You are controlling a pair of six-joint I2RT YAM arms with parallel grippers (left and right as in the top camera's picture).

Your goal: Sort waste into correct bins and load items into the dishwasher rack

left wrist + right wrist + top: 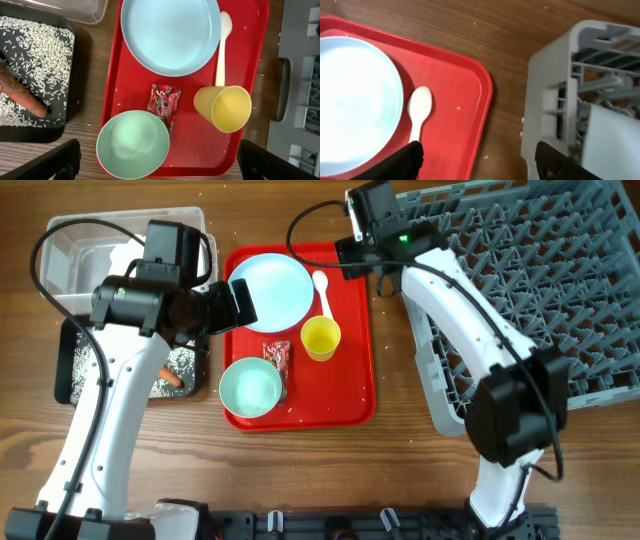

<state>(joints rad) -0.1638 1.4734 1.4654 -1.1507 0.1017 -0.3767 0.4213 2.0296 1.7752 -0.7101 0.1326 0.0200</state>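
Red tray [352,385] on the table [400,465] held the pale blue plate [270,290], white spoon [322,288], yellow cup [320,338], wrapper [276,352] and bowl [251,387]. Left fingers [60,160] hung spread and empty above them; right fingers [405,160], spread and empty, hovered between tray and dishwasher rack [520,270], seemingly ready to reach.

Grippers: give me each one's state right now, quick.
Left gripper: open, holding nothing.
Right gripper: open, holding nothing.
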